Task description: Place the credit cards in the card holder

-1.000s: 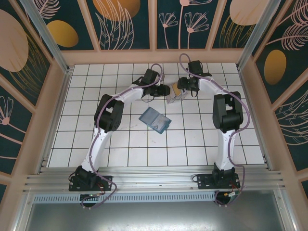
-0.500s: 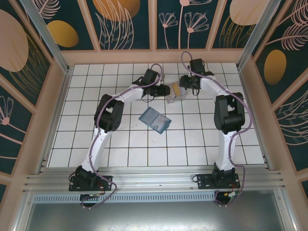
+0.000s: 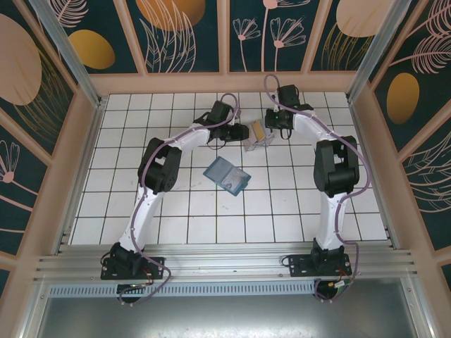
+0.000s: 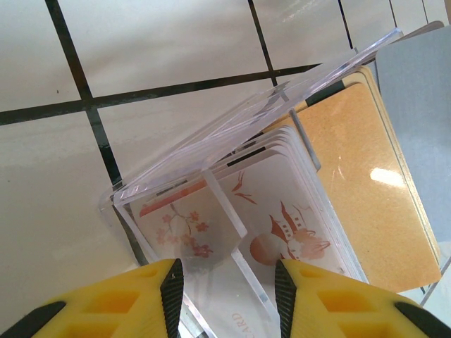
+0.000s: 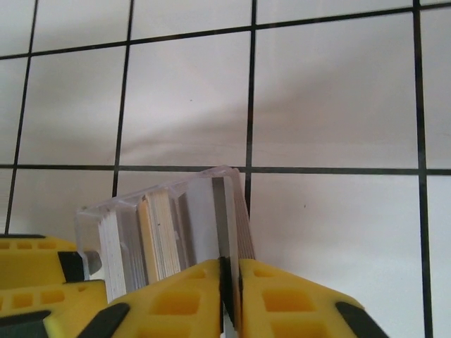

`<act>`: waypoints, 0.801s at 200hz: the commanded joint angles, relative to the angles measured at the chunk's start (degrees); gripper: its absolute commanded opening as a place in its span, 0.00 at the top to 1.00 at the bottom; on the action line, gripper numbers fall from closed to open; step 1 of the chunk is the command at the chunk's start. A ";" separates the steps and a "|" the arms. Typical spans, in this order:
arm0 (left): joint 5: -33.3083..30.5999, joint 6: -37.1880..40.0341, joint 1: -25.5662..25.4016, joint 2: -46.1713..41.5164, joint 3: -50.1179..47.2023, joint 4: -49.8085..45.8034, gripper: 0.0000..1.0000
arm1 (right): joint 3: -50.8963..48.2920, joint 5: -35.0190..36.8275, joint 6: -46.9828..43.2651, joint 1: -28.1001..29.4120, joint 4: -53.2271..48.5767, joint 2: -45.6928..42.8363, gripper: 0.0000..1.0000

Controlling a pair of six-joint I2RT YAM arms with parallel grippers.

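Yellow fingers of the right gripper (image 5: 230,271) pinch one of the credit cards (image 5: 158,239) standing in a clear case (image 4: 232,130), upper centre of the overhead view. The left gripper (image 4: 227,278) clasps that case's rim, both arms bent inward toward it. The teal card holder (image 3: 227,175) lies apart, mid-frame.

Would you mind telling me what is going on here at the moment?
The left gripper holds a clear case of credit cards at the far middle of the table, while the right gripper pinches the end card between its jaws. The teal card holder lies apart, nearer the bases, untouched.
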 commanded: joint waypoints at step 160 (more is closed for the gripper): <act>-4.43 4.15 0.14 -9.16 -0.55 -10.13 0.45 | -18.39 -26.28 7.83 -0.54 6.32 -22.44 1.00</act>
